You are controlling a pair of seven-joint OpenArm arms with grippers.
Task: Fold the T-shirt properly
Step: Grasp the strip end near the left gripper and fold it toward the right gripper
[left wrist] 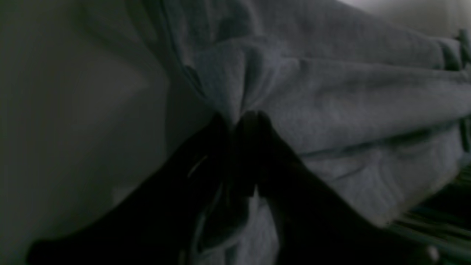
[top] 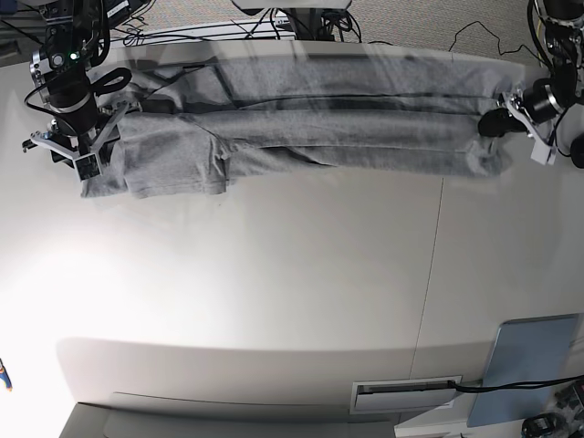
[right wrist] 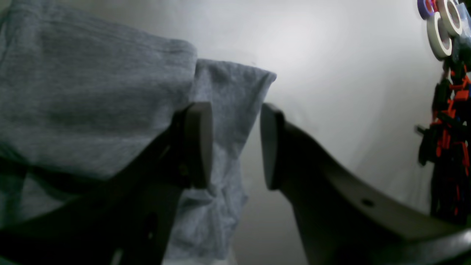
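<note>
T-shirt (top: 301, 137) stretched lengthwise along far edge of table (top: 274, 301), bunched in long folds, one sleeve end (top: 164, 173) spread flat. Left gripper (left wrist: 241, 117) pinched tight on fabric fold at one end, likely anchoring cloth for pull or lift. Right gripper (right wrist: 235, 143) at opposite end, jaws parted well above cloth, nothing clamped; holding still. Blue-grey panel (top: 529, 370) near corner, well apart.
</note>
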